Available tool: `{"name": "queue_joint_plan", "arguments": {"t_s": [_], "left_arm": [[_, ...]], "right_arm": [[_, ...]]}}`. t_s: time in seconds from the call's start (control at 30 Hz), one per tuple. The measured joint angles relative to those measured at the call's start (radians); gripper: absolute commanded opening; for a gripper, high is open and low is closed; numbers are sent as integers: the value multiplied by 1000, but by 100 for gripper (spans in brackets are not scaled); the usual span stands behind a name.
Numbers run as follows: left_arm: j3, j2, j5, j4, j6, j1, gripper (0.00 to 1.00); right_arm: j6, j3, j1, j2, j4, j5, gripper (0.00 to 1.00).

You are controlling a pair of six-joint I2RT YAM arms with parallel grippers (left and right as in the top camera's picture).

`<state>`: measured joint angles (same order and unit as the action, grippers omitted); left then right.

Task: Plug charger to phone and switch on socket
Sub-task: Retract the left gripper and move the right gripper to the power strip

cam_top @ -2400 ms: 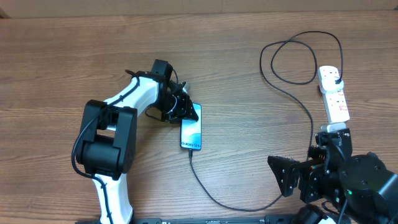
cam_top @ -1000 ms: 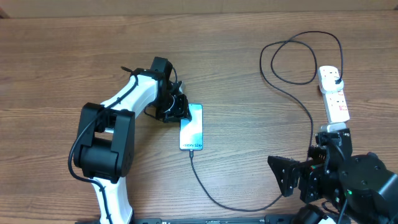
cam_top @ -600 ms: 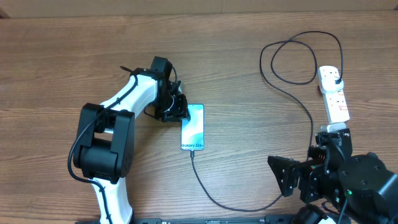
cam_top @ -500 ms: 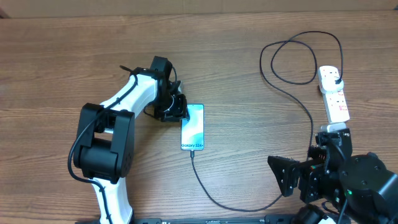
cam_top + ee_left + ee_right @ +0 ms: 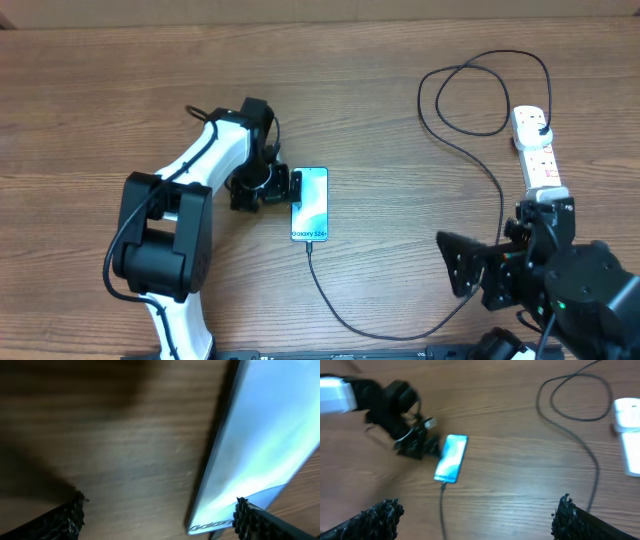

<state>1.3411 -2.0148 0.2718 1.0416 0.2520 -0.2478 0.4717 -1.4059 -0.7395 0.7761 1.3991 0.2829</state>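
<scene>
Phone (image 5: pixel 260 435), blurred and cut off, lies beside left pincer (image 5: pixel 159 512), seemingly spread apart.

Black charger (image 5: pixel 320 290) in lit phone (image 5: pixel 309 204), socket (image 5: pixel 535 150) apart

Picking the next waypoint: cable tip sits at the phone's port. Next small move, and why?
Probably move the right gripper toward the socket's red switches: the charger meets the phone's bottom edge, its plug sits in the socket, and that gripper is open.

Charger (image 5: pixel 502 195) loop (obstacle) beside socket (image 5: pixel 537 152)
</scene>
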Motion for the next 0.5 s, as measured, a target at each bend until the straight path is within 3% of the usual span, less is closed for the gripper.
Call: {"name": "queue_joint_plan", "arguments": {"t_s": [0.13,0.2,0.5], "left_arm": [[-50,113,-23,8,0,-3,100],[-52,283,-35,5,0,-32,100],[-55,818,-237,92,95,-287,100]], "right_arm": [[92,40,0,25,-1,102,100],[156,68,0,32,1,143,100],[247,75,118,56,7,193,100]]}}
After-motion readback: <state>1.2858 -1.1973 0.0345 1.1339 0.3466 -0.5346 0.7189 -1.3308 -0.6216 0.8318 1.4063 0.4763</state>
